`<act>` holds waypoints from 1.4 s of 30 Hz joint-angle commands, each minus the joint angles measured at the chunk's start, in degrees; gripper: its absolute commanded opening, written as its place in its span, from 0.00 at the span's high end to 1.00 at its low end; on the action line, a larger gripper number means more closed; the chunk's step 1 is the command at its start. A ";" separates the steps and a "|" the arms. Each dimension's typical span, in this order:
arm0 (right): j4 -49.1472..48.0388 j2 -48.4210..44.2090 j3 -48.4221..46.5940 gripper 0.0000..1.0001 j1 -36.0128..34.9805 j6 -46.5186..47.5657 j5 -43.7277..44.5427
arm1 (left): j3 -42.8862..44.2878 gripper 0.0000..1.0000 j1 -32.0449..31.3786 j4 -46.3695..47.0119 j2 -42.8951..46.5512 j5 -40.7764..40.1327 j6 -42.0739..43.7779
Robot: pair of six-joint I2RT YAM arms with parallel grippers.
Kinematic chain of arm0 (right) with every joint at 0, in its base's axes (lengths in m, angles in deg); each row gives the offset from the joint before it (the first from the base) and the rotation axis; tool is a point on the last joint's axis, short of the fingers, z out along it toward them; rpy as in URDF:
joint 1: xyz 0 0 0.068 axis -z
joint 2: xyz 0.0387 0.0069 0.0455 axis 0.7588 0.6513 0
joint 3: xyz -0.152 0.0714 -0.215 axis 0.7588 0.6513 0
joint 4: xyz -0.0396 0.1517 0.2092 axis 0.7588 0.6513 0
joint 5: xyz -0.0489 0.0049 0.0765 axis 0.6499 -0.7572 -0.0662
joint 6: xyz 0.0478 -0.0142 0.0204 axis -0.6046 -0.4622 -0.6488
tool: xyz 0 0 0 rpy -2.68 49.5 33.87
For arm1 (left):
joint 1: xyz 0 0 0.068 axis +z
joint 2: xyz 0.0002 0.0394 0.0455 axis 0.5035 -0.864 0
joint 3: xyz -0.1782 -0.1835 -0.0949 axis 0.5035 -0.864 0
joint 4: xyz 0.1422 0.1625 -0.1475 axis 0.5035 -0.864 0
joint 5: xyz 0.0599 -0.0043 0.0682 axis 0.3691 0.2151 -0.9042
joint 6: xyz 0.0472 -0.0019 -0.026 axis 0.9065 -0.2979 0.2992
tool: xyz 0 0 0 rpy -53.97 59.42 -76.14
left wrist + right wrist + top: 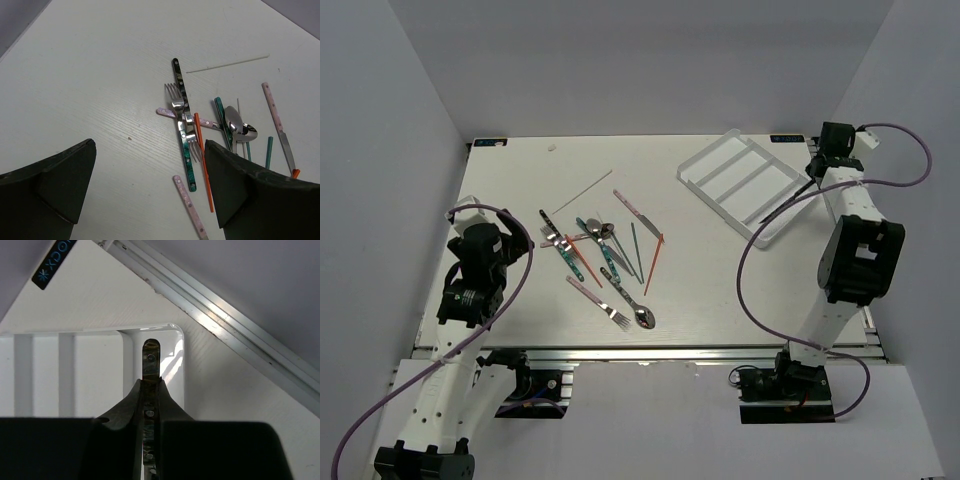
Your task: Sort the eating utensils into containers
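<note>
The utensils (605,255) lie in a loose pile at the table's middle left: forks, spoons, a pink-handled knife (635,210), an orange stick (654,265) and a thin pale stick (582,190). The white divided tray (692,180) sits at the back right. My right gripper (151,382) is shut on a dark-handled utensil (151,357), held over the tray's end compartment by its rim (181,370). In the top view it slants down-left from the gripper (817,172). My left gripper (150,185) is open and empty above the table, left of the pile.
In the left wrist view a teal-handled fork (187,160), an orange stick (203,160) and two spoons (235,122) lie crossed close together. The table's aluminium edge rail (240,335) runs just beyond the tray. Grey walls enclose the table.
</note>
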 commanded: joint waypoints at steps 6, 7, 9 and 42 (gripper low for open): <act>-2.64 6.53 -4.45 1.00 -0.91 -2.04 1.09 | 0.40 0.02 0.04 0.67 -0.25 0.92 0.59; -4.12 6.53 -3.56 1.00 -1.00 -1.95 1.00 | 0.49 0.02 0.04 0.67 -0.51 1.01 0.59; -5.62 6.53 -2.15 1.00 -1.00 -1.42 -0.40 | 0.49 0.02 0.04 0.67 -0.51 1.10 0.68; 6.33 29.19 -38.00 0.21 -45.12 37.77 -16.49 | 0.31 0.02 0.12 0.41 0.28 0.13 0.42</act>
